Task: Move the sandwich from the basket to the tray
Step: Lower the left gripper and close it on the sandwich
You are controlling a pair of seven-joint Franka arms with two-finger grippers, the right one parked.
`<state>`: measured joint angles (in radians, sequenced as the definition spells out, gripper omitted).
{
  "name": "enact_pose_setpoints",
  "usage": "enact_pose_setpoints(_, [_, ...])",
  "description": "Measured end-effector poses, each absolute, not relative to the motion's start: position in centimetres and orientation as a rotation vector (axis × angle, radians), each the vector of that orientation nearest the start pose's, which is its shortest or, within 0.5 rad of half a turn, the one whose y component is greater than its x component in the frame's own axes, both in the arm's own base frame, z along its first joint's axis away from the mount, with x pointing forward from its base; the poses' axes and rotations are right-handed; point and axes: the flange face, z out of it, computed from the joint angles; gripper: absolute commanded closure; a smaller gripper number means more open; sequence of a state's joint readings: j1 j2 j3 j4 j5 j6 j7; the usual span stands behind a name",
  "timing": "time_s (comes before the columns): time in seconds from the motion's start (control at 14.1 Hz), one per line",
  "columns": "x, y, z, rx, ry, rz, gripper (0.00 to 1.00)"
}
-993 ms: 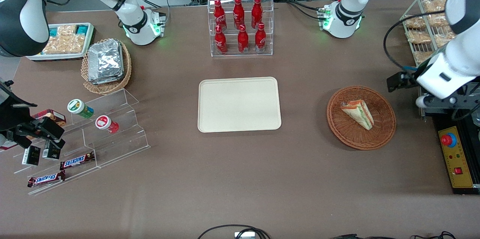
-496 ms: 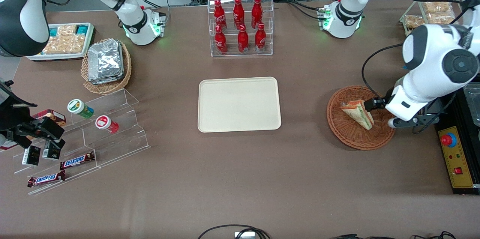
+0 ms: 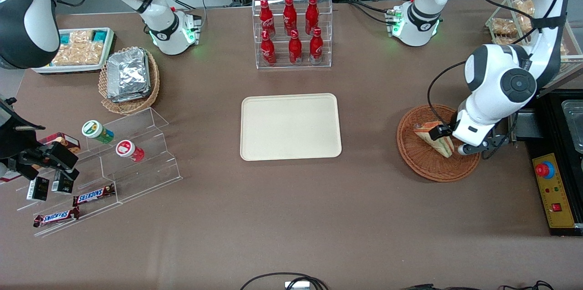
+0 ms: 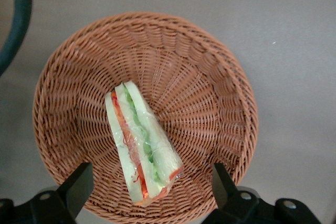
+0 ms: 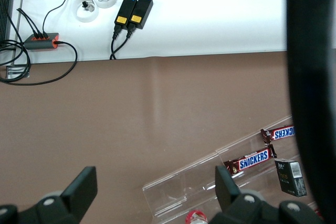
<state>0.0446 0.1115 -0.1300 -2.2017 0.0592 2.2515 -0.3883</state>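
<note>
The sandwich [image 3: 422, 131], a wedge with orange, red and green layers, lies in the reddish-brown wicker basket [image 3: 423, 165] toward the working arm's end of the table. In the left wrist view the sandwich [image 4: 140, 142] lies in the middle of the basket [image 4: 210, 93]. My left gripper [image 3: 455, 144] hovers above the basket, open and empty. Its black fingers [image 4: 79, 184] stand wide apart on either side of one end of the sandwich, and its midpoint [image 4: 149, 187] is over that end. The cream-beige tray [image 3: 291, 126] lies bare at mid-table.
A clear rack of red bottles [image 3: 294, 30] stands farther from the front camera than the tray. A tan basket of foil packets [image 3: 130, 80], a white snack tray [image 3: 75, 51] and acrylic steps with snacks [image 3: 114, 158] lie toward the parked arm's end. A yellow control box [image 3: 553, 190] lies beside the basket.
My left arm has swung in from the working arm's end of the table to above the basket. The sandwich and basket have not moved.
</note>
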Motion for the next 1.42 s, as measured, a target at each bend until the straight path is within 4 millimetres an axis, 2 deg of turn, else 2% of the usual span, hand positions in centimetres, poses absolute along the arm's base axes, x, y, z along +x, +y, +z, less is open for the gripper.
enact_pose_setpoints(0.35, [52.9, -4.3, 30.9, -3.054, -0.531, 0.072, 0.00])
enact_pose_setpoints(0.78, [51.1, -4.2, 26.5, -3.048, -0.697, -0.008, 0.00])
enact_pose_setpoints(0.92, [50.2, -3.5, 25.0, -3.044, -0.734, -0.022, 0.00])
enact_pose_setpoints(0.99, [49.9, -3.1, 24.3, -3.041, -0.745, -0.019, 0.04])
enact_pose_setpoints(1.06, [49.7, -2.8, 23.8, -3.040, -0.753, -0.017, 0.18])
enact_pose_setpoints(1.13, [49.5, -2.7, 23.3, -3.041, -0.756, -0.020, 0.41])
enact_pose_setpoints(1.28, [49.4, -2.8, 22.6, -3.041, -0.767, -0.022, 0.94])
enact_pose_setpoints(1.35, [49.3, -2.8, 22.4, -3.038, -0.783, -0.020, 1.00])
enact_pose_setpoints(1.42, [49.3, -2.8, 22.4, -3.033, -0.801, -0.022, 1.00])
